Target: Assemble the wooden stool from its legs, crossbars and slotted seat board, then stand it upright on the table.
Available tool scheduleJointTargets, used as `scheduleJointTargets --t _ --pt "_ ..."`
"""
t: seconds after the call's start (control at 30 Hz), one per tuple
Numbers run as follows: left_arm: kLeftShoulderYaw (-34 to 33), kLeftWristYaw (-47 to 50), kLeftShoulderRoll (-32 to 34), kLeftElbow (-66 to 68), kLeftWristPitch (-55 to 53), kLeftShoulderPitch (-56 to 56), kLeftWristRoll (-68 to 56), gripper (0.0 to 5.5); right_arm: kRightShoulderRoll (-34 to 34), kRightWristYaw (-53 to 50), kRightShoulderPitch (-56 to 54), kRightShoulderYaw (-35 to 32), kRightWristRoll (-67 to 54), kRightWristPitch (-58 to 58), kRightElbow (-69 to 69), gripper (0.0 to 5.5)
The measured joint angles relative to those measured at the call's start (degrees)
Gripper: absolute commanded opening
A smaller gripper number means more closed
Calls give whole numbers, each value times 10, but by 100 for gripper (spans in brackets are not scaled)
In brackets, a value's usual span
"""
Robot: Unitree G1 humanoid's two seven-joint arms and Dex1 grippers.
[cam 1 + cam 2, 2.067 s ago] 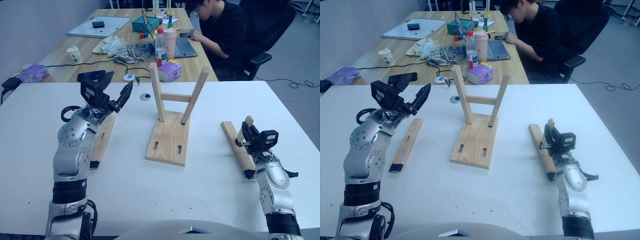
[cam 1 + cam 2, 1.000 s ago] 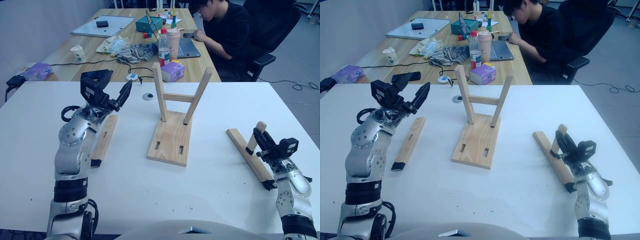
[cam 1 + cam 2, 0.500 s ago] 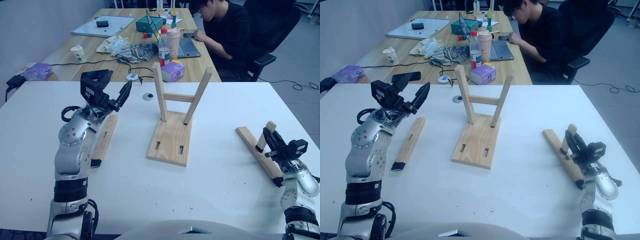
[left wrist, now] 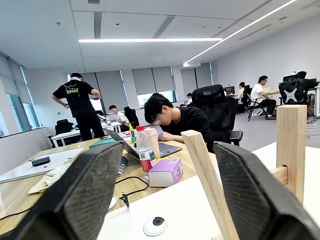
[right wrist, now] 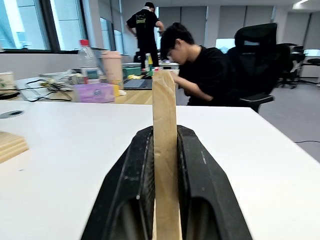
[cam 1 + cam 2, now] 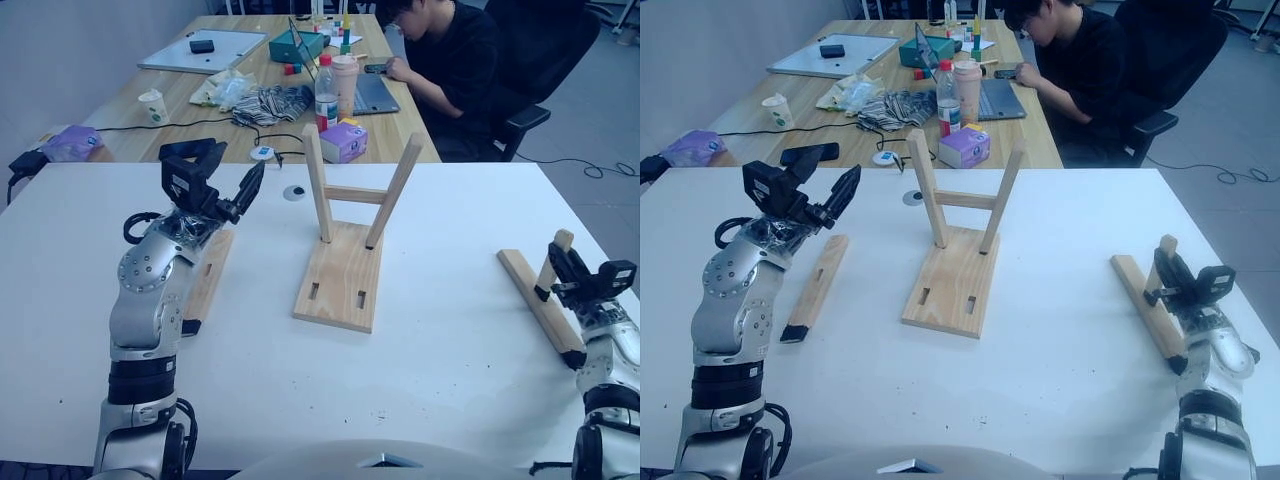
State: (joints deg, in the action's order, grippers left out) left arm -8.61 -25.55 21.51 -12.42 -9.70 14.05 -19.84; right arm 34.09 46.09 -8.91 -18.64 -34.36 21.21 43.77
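Right wrist view showed the right gripper (image 5: 165,134) pinching a thin stick (image 5: 164,100) tight between its black fingers. That stick stood up from a leg (image 6: 540,308) lying flat at the right edge of the table (image 6: 440,390). I think the leg could slide off that edge, because it lay so close to it. The stick could also pop out of its hole if it got pulled sideways.

The left gripper (image 6: 240,162) hung with its fingers spread wide, holding nothing, above a loose leg (image 6: 205,285) on the left. The seat (image 6: 338,278) lay flat in the middle. Two legs (image 6: 318,185) and a bar (image 6: 352,195) stood up from its far end, and two empty slots (image 6: 312,291) showed at its near end.

All the parts were pale, smooth wood with straight, square edges. Both flat legs had dark tips (image 6: 188,327). The table was white and looked slippery.
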Motion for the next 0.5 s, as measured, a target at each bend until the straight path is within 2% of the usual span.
scheduleJointTargets --t 0.2,0.3,0.5 --pt "3 1 0 -1 0 0 1 329 1 -114 52 79 2 -293 -308 40" --pt "4 2 0 -4 0 0 1 329 1 -149 65 75 1 -365 -368 40" --pt "4 4 -1 -6 0 0 2 329 -26 -183 61 47 -31 -429 -427 40"
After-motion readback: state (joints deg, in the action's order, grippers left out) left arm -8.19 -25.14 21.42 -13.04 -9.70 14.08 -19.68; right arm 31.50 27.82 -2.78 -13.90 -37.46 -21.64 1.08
